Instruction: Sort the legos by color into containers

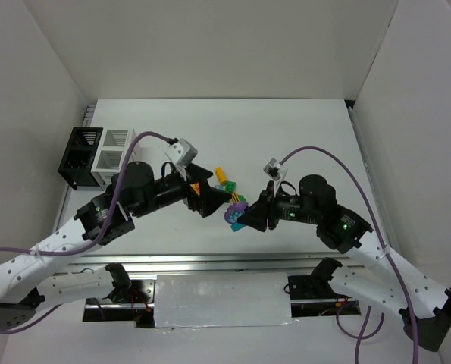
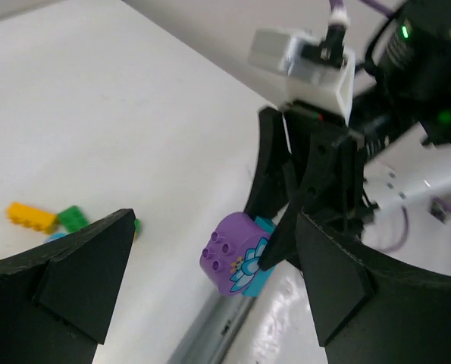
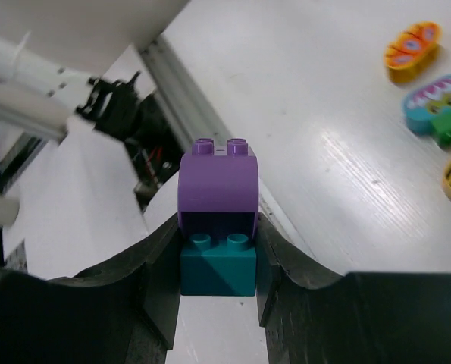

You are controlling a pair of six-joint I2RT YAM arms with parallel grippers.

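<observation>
**Purple-and-teal stack pinched at centre frame**

The right tool (image 3: 217, 254) pinches a teal brick (image 3: 217, 267) with a purple brick (image 3: 216, 178) stacked on it. The left tool (image 1: 221, 202) faces it, fingers spread. Just beyond, a yellow brick (image 1: 220, 175) and a green brick (image 1: 229, 185) lie on the bench (image 1: 301, 129). At upper left, 2 adjoining containers: black bin (image 1: 79, 155), white bin (image 1: 113, 155).

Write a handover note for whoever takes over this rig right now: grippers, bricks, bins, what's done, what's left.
Left gripper: open and empty, pointed at the right gripper's load.
Right gripper: shut on the teal brick, with the purple brick stacked on top.
Loose nearby: yellow brick, green brick and a few other pieces.
Black bin and white bin: adjoining at far left; no brick visible in either.
Done: nothing visibly sorted.
Left: probably split the stack, then bin every brick by colour.
</observation>
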